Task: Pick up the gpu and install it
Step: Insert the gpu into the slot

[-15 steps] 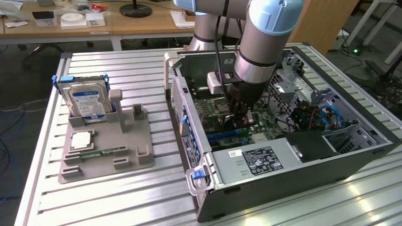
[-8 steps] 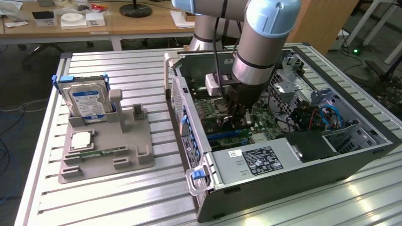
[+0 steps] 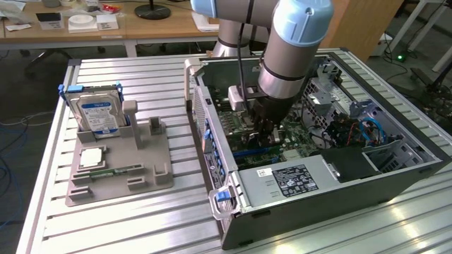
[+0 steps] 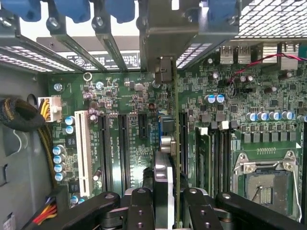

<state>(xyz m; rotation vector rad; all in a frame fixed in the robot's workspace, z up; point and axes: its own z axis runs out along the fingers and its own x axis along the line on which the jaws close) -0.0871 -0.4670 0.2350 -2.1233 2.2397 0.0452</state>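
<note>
The gpu (image 4: 175, 120) stands edge-on between my fingers (image 4: 141, 211), a thin green board with its silver bracket (image 4: 165, 28) up against the case's rear slot openings. My gripper (image 4: 165, 206) is shut on the gpu inside the open computer case (image 3: 318, 196). The card lines up with a long black expansion slot (image 4: 183, 143) on the motherboard (image 4: 120, 96); whether it is seated I cannot tell. In the exterior view my gripper (image 3: 265, 135) reaches down into the case over the motherboard (image 3: 304, 140).
A grey holder (image 3: 116, 169) at the exterior view's left carries a hard drive (image 3: 99, 114), a processor (image 3: 92, 157) and a memory stick (image 3: 116, 171). Inside the case are cables (image 3: 360, 129), a grey power supply (image 3: 346, 161), white and black slots (image 4: 81, 148) and a processor socket (image 4: 266, 179).
</note>
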